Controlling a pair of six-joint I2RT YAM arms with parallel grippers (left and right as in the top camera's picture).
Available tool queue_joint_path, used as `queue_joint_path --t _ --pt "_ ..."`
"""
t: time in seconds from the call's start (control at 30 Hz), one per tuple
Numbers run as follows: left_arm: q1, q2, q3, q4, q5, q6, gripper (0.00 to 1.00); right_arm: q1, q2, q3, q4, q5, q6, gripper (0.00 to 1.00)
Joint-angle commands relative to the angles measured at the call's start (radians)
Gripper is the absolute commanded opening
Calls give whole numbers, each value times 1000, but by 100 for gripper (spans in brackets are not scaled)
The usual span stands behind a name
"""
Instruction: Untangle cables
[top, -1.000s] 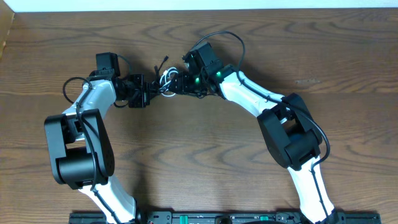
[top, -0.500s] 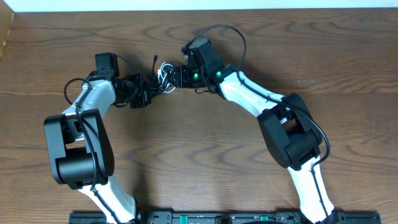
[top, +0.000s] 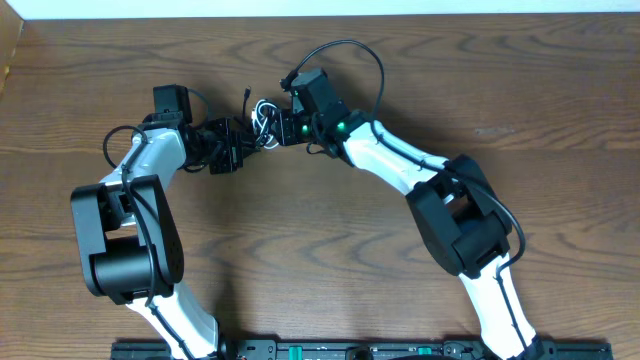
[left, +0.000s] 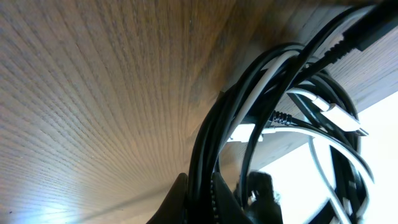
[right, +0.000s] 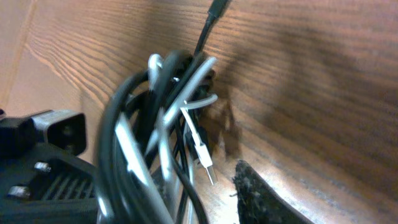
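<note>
Tightly tangled black-and-white cables (top: 263, 117) bunched between arms; left tool (top: 247, 141) grips them and right tool (top: 277, 128) is closing on them.

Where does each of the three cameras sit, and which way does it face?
Overhead: above the table, facing straight down; the left arm and right arm show.
Left wrist: on the left arm, facing along its fingers at the cable bundle.
Right wrist: on the right arm, facing the same bundle; one of its fingers shows.
Shared: all three see the bundle.
</note>
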Motion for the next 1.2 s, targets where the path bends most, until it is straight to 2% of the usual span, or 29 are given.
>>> queue_joint_path --t 0.0,0.07,0.17,0.2,0.43,0.6,0.73,0.93,1.17 --pt "-2 -20 -2 -9 23 10 7 18 -26 6 13 72 -57 13" --pt "-2 -20 -2 -9 23 11 8 23 -26 6 17 72 -140 13" --pt "-2 -20 -2 -5 19 15 7 25 -26 6 14 73 -197 2" --pt "-2 -20 -2 -3 12 19 7 25 -26 6 6 73 -208 1" --pt "-2 -20 -2 23 -151 115 8 -2 -26 6 -99 73 -216 1" --pt "-2 -20 -2 45 -279 234 7 -32 -26 6 -183 71 -208 1" --pt "-2 -20 -2 84 -296 347 7 -50 -26 6 -286 65 -210 1" --pt "-2 -20 -2 123 -298 439 7 -63 -29 6 -360 64 -298 1" --pt "-2 -20 -2 127 -329 446 8 -84 -75 28 -485 61 -396 1"
